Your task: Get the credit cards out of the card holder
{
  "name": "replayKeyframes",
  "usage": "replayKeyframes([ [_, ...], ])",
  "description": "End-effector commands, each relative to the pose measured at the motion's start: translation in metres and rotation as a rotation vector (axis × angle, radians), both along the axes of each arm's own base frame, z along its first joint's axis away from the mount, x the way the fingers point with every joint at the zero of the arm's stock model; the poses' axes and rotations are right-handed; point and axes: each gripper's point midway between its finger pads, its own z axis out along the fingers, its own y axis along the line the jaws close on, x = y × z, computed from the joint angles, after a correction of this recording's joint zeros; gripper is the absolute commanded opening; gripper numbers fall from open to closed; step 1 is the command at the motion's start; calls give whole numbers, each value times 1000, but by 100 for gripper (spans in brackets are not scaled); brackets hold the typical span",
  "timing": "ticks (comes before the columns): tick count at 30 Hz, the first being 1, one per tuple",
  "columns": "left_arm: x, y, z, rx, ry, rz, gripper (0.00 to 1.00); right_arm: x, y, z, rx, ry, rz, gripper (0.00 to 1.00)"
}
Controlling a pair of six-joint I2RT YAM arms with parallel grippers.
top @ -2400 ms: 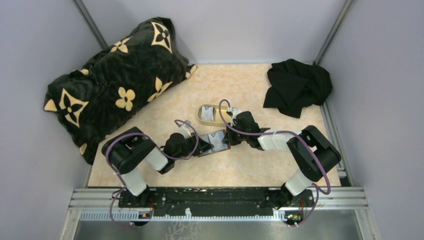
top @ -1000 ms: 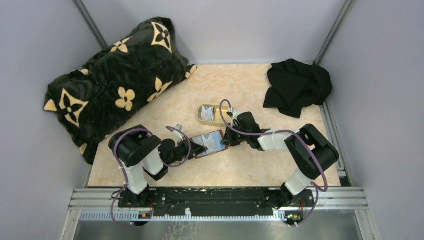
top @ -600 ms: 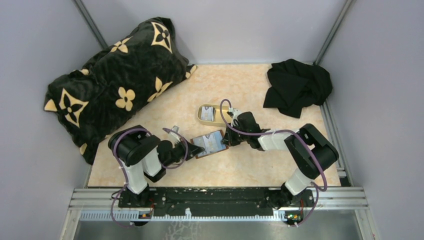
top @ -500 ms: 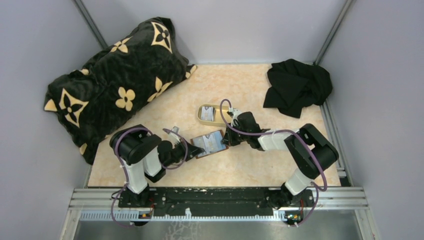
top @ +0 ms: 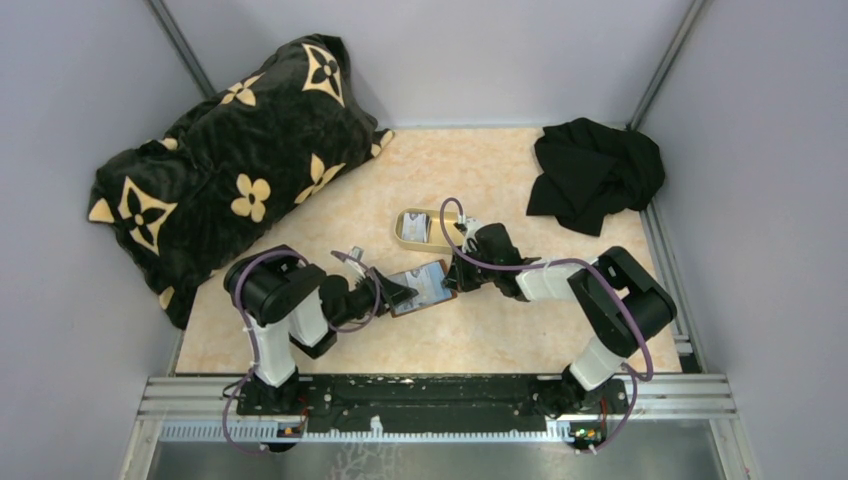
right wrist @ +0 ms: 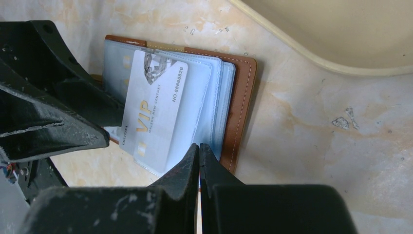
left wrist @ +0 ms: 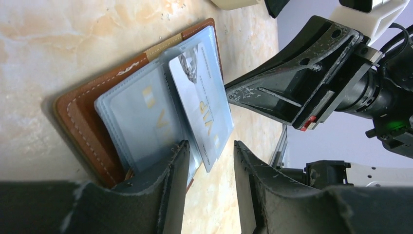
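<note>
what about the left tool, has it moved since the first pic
Yes. The left tool has shifted slightly leftward, and its tips still sit at the card holder's left edge.

Left claw (top: 400,294) and right claw (top: 453,284) flank the card holder (top: 427,286).

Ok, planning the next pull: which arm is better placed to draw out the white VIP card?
Probably left: the left gripper is open, the protruding end of the white card facing its gap; the right gripper is shut at the edge of the card holder.
</note>
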Motion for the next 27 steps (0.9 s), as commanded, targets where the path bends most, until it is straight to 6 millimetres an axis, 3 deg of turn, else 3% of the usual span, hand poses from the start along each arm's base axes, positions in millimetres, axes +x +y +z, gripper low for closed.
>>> replayKeyframes([
  [1,11,-3,9,-17,-79,12,45,-5,-15,-23,-69,38,-30,0],
  [7,14,-9,12,-45,-84,-5,36,-5,-15,-23,-68,38,-29,0],
  [9,12,-11,12,-61,-77,-11,26,-4,-15,-23,-67,38,-28,0],
  [12,10,-11,13,-82,-75,-12,0,-4,-15,-23,-69,38,-31,0],
  [16,6,-7,20,-107,-92,-18,0,-4,-16,-23,-71,39,-33,0],
  [19,2,10,25,-85,-107,12,0,-3,-16,-24,-74,38,-37,0],
  [22,-6,28,23,-42,-91,22,0,-2,-17,-23,-74,35,-40,0],
  [27,-14,40,13,110,-93,-6,0,-2,-18,-23,-81,32,-44,0],
])
